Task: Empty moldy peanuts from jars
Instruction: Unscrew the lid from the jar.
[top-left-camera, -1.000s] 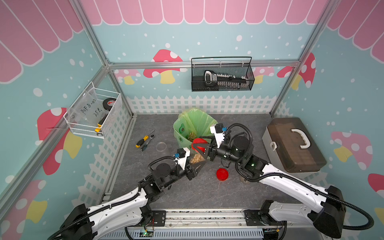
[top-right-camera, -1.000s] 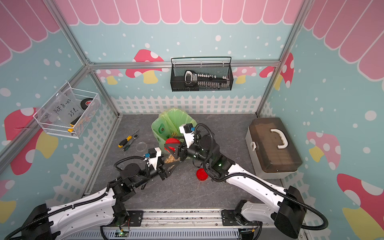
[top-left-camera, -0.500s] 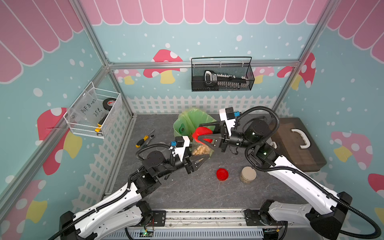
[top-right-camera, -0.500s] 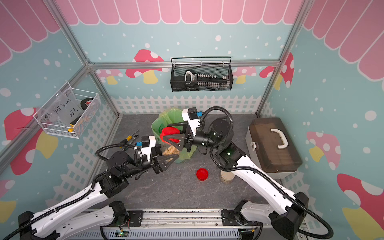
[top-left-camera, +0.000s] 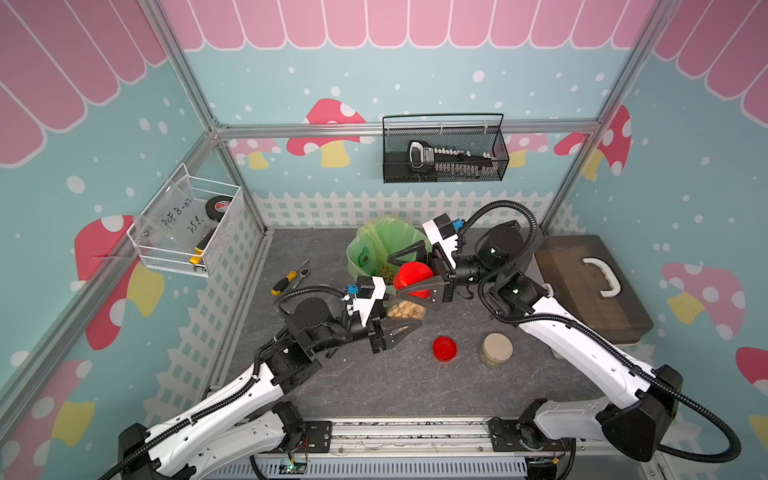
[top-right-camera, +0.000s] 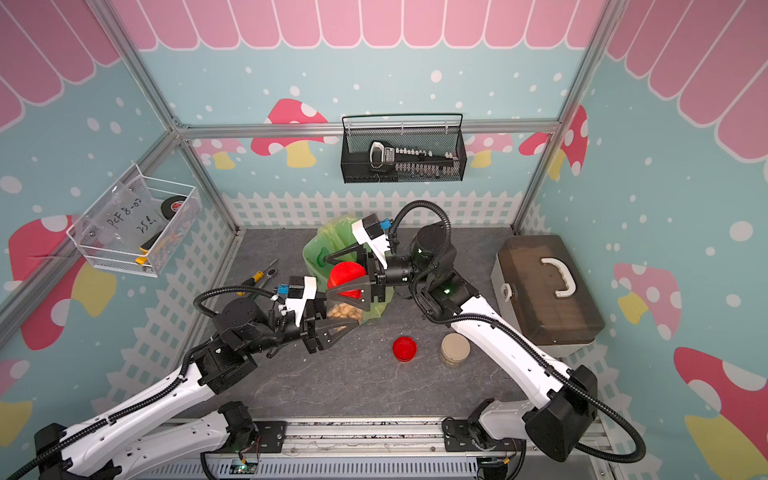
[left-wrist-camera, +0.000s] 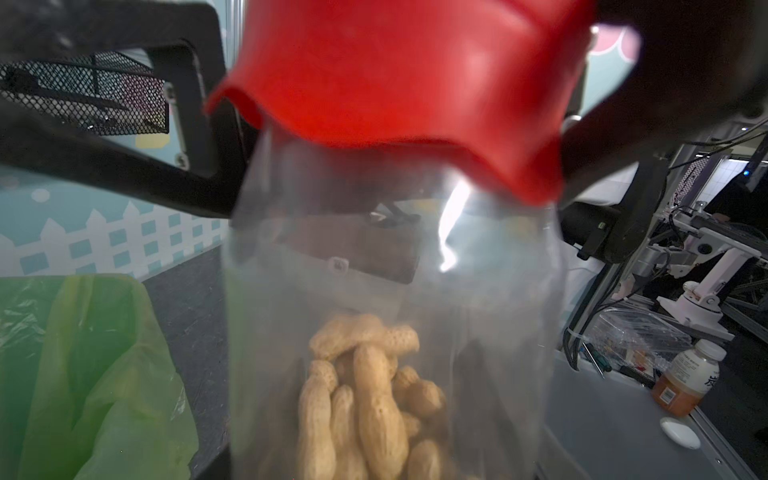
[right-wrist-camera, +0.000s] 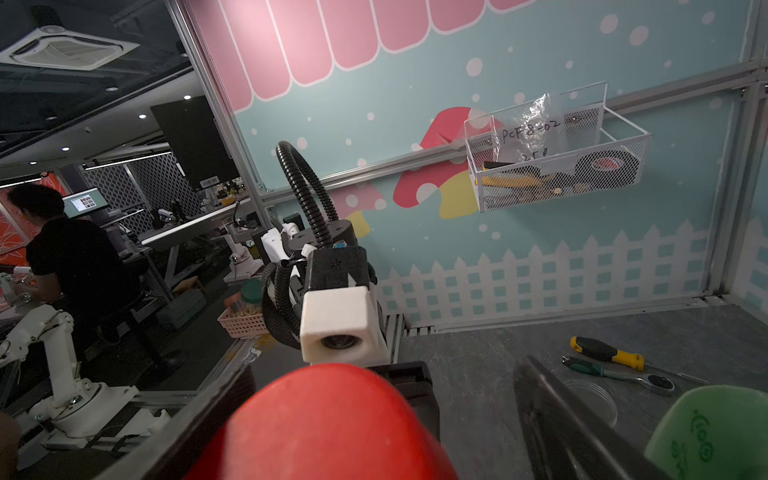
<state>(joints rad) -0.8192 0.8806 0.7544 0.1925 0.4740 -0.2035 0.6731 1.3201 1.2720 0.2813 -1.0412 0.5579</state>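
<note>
A grey, stone-patterned tabletop (top-left-camera: 374, 386) sits inside a booth with teal walls painted with pink mushrooms and a white picket fence. Near the middle, the left gripper (top-left-camera: 409, 316) grasps a clear jar (left-wrist-camera: 395, 291) by its sides and holds it above the table. Pale tan peanuts (left-wrist-camera: 365, 399) fill the lower part of the jar. A red lid (top-left-camera: 413, 274) sits on the jar's mouth. The right gripper (top-left-camera: 397, 276) reaches in from the opposite side, its jaws spread wide on either side of that lid; the right wrist view shows a clear gap between the lid and one finger (right-wrist-camera: 561, 419). Just beyond the right gripper's fingertips stands a bin lined with a green bag (top-left-camera: 374, 245). On the table near the left gripper's fingertips lie a loose red lid (top-left-camera: 444, 348) and, beside it, a squat jar with a beige lid (top-left-camera: 495, 350). A brown toolbox (top-left-camera: 590, 286) rests behind the right arm.
</note>
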